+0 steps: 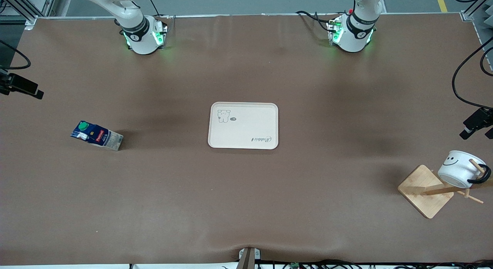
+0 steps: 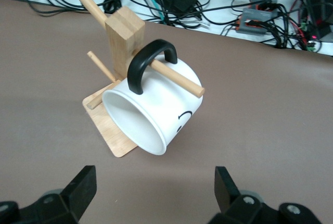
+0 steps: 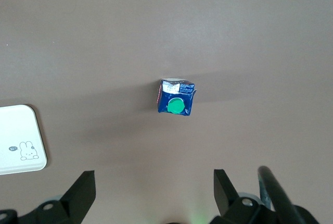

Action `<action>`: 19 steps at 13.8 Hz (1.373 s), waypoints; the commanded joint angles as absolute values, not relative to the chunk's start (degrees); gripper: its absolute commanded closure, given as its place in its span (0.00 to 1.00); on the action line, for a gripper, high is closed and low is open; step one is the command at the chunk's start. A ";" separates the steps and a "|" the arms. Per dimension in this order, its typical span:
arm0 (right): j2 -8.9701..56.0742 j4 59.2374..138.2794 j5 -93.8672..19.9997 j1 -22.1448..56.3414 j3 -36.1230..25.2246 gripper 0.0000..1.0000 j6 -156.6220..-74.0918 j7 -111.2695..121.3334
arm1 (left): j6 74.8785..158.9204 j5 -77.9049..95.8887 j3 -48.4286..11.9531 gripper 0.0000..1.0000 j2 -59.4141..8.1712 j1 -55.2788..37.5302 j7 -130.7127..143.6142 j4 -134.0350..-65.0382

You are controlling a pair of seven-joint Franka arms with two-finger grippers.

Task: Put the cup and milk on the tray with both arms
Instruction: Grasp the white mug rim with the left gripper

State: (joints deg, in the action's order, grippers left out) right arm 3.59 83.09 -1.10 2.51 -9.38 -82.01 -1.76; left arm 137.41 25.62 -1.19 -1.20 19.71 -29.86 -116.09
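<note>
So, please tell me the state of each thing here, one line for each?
cup: hanging by its handle on a rack peg, tilted
milk: standing on the table, untouched
tray: bare, flat on the table
left gripper: open, above the cup
right gripper: open, above the milk

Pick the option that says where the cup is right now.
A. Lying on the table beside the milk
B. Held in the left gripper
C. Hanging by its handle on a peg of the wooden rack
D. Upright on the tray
C: the cup hangs tilted with its black handle looped over a peg of the wooden rack, at the left arm's end of the table, away from the tray.
</note>
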 commanded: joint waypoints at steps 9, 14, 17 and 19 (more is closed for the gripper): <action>4.22 82.44 -1.14 1.93 -9.23 0.00 -81.91 -1.93 | 143.88 42.34 -1.76 0.06 -7.99 19.69 -48.15 -115.49; 4.31 82.44 -1.14 1.93 -9.23 0.00 -82.00 -1.93 | 143.88 43.42 -2.28 0.29 -9.05 18.90 -50.27 -113.82; 4.31 82.44 -1.06 1.93 -9.32 0.00 -82.00 -1.93 | 143.79 43.42 -2.37 0.33 -10.89 18.90 -52.11 -112.07; 4.31 82.44 -1.14 1.93 -9.23 0.00 -82.00 -1.93 | 143.88 43.59 -2.37 0.34 -11.68 18.72 -53.35 -110.84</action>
